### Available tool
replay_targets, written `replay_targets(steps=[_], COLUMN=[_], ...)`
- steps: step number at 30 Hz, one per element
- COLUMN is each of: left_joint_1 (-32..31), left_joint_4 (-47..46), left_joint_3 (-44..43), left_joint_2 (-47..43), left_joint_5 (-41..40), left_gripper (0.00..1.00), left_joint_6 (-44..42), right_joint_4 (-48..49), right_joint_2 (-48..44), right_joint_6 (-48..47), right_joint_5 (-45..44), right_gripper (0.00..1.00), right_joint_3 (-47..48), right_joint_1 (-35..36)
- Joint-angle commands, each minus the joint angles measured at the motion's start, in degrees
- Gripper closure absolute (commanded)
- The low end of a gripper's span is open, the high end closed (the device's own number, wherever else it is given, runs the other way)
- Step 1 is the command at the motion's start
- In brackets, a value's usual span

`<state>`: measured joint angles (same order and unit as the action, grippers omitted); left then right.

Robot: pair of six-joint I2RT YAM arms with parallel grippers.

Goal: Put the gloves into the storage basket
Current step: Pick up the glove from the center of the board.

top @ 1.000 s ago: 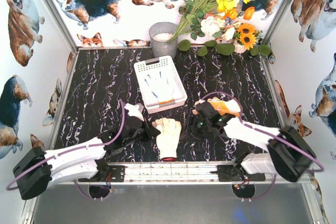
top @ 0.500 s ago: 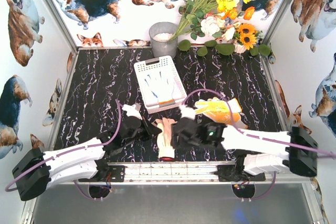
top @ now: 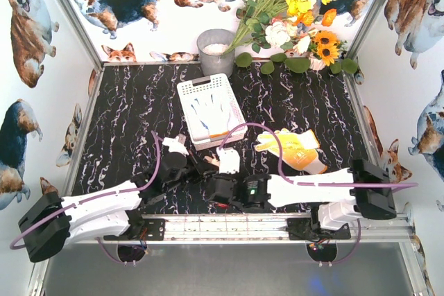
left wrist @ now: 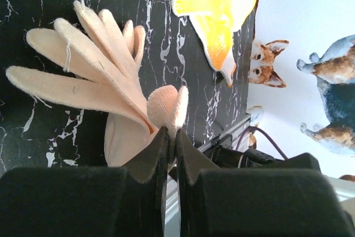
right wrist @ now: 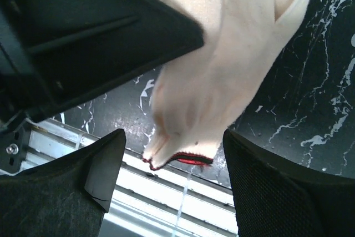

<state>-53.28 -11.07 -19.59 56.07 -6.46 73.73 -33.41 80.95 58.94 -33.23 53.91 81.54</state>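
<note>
Right gripper (right wrist: 173, 154) swung left, jaws wide astride cream glove (right wrist: 216, 70) cuff; left gripper (left wrist: 171, 137) pinches thumb, closed.

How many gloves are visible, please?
4: a white glove in the basket, a yellow glove right of it, two stacked cream gloves at the left gripper; others may hide underneath.

Left gripper (left wrist: 171, 136): jaws closed on cream glove (left wrist: 83, 76). Right gripper (right wrist: 173, 142): jaws wide apart; arm extended leftward along near desk edge.
</note>
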Motion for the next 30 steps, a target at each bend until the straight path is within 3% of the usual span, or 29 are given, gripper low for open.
replay_targets(steps=[1,9,30], left_joint_1=[-0.2,-0.7,-1.8], left_joint_4=[-4.5,-6.2,-8.9], left_joint_3=[-1.4,-0.7,0.1], left_joint_2=[0.7,0.4,0.8], left_joint_5=[0.1,-1.5,-3.3], left_gripper=[1.00,1.00,1.00], left_joint_6=[2.0,4.0,6.5], right_joint_4=[0.1,-14.9,-10.3], right_joint_2=[3.6,10.1,16.1], right_joint_6=[4.0,14.3,13.1], right_joint_5=[-9.1,-17.4,-21.9], right_gripper=[0.26,0.26,0.31], right_joint_3=[4.1,10.4,8.3], right_joint_1=[2.1,3.1,3.1])
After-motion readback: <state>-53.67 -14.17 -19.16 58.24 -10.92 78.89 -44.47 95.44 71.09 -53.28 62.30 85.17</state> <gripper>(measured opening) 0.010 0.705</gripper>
